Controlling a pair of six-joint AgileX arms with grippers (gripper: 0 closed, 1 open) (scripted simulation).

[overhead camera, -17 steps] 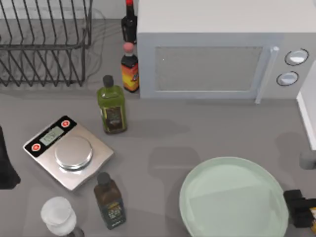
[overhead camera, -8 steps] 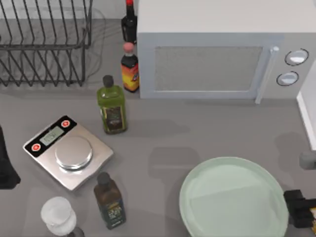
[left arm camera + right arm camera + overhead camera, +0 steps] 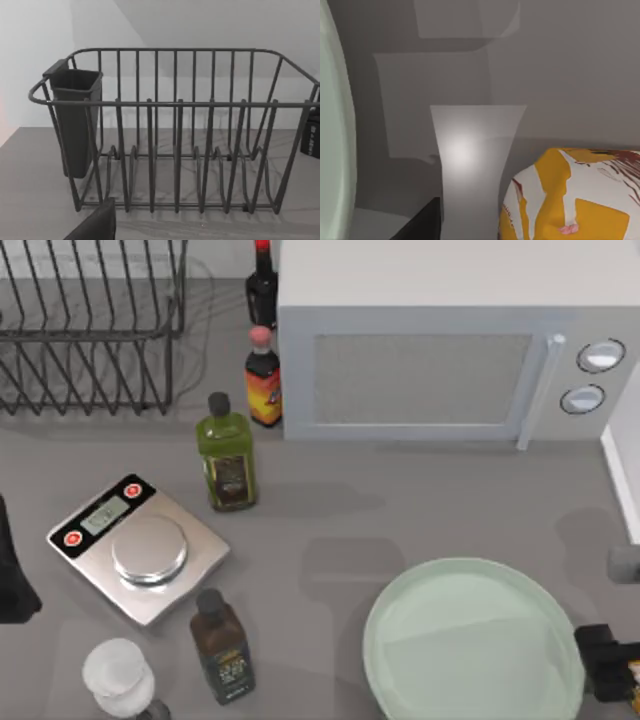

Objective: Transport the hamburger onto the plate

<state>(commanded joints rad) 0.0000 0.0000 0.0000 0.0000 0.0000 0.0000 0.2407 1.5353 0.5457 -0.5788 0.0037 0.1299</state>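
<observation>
The hamburger (image 3: 570,200) sits at the table's (image 3: 420,510) near right corner, just beside the right pincer (image 3: 610,665); whether that pincer is spread or pinching, I cannot tell. The plate (image 3: 470,640) lies immediately to their left. The left arm is parked far left.

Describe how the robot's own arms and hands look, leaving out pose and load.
The left arm is plain matt black and blocky, at the table's left edge. The right hand is also black and boxy, at the right edge beside the plate. No cables or markings are visible on either.

Grey table (image 3: 400,510), plate (image 3: 470,640) (mint), scale (image 3: 140,550), microwave (image 3: 440,360)
</observation>
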